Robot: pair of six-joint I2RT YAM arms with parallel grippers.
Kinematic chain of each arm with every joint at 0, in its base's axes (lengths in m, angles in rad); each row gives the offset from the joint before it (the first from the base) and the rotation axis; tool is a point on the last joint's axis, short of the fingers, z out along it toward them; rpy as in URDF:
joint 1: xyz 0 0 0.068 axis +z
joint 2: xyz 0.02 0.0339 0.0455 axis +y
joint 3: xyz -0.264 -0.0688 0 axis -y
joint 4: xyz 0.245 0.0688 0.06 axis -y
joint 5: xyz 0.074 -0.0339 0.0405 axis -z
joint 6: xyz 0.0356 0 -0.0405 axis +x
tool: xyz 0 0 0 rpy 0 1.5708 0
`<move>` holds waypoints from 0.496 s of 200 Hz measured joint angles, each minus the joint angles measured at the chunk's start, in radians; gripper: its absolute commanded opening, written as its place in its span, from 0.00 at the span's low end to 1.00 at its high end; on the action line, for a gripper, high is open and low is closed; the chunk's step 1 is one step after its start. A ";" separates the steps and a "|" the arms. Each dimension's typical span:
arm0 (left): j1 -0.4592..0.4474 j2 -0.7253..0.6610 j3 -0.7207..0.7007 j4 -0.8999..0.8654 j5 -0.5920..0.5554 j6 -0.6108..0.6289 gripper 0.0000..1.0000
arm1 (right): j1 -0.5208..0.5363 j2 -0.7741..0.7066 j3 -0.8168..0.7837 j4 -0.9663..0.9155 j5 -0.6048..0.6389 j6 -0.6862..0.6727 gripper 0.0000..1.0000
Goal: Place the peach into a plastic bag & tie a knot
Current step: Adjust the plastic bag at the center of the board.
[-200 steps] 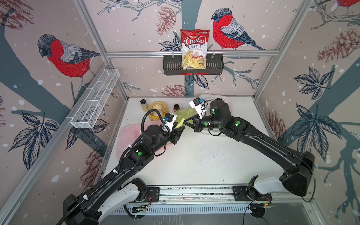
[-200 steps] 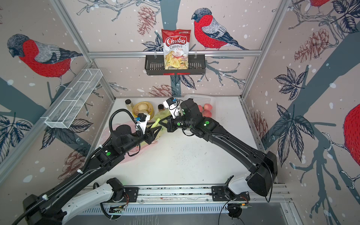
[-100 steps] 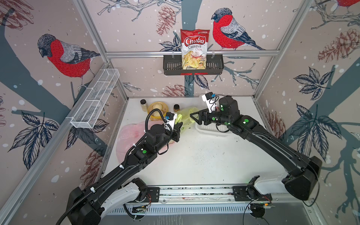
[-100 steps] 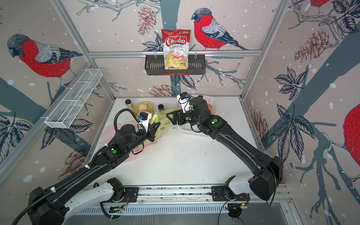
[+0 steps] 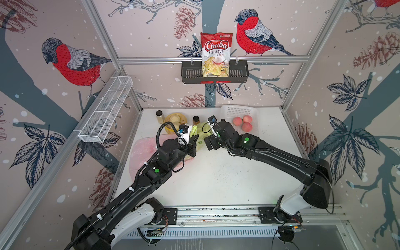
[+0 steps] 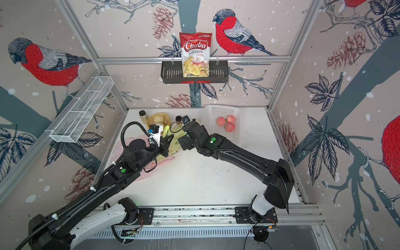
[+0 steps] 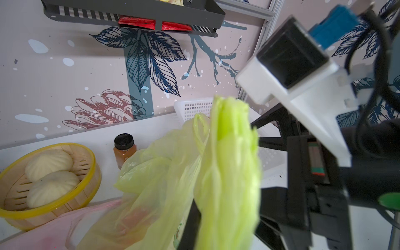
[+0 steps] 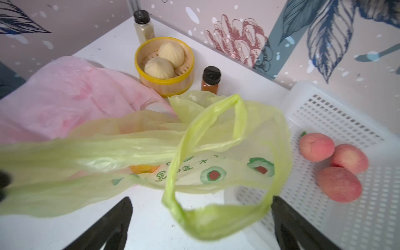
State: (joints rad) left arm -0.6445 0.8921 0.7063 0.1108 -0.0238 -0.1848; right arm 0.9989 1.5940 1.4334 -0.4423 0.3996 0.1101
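My left tool point(image 5: 193, 146) is pinched shut on one handle point(image 7: 229, 173) of the yellow-green bag point(image 8: 216, 173), which is held up over the middle of the surface. My right tool point(image 8: 201, 201) is wide open and empty, with the other handle loop point(image 8: 238, 116) hanging right at its gap. Three peaches point(image 8: 344, 158) are in the basket point(image 8: 324, 112) in the far right corner; can't tell if one's bagged. Knot stage, I reckon, so next I close on that loop.

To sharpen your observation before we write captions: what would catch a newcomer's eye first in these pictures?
A yellow-green plastic bag is lifted mid-table, its bunched handle pinched by the left gripper, with the right gripper open close by. Three peaches sit in a white basket at the back right, and a red chips bag stands in the black wall shelf.
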 measured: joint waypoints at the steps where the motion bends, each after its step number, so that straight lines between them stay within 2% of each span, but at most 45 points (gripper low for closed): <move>1: 0.000 0.000 0.000 0.000 0.000 0.000 0.00 | 0.000 0.004 0.003 0.000 0.008 -0.002 0.99; 17: 0.006 -0.007 -0.003 -0.002 0.007 -0.002 0.00 | -0.001 0.036 0.034 -0.006 0.074 -0.006 0.93; 25: 0.008 -0.011 -0.006 -0.003 0.011 -0.003 0.00 | -0.004 0.051 0.051 -0.005 0.096 -0.006 0.83; 32: 0.010 -0.013 -0.008 -0.003 0.020 -0.003 0.00 | -0.005 0.062 0.066 -0.004 0.109 -0.009 0.69; 47: 0.015 -0.014 -0.012 -0.004 0.024 -0.005 0.00 | -0.008 0.077 0.095 -0.003 0.116 -0.013 0.28; 62: 0.023 -0.016 -0.012 -0.005 0.026 -0.009 0.00 | -0.015 0.083 0.125 -0.003 0.110 -0.014 0.00; 99: 0.066 -0.027 0.053 -0.060 0.047 -0.017 0.00 | -0.026 0.058 0.225 -0.007 0.049 -0.014 0.00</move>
State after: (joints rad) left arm -0.5789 0.8654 0.7593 0.0505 0.0227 -0.2020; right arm 0.9733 1.6520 1.6585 -0.4492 0.4484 0.0963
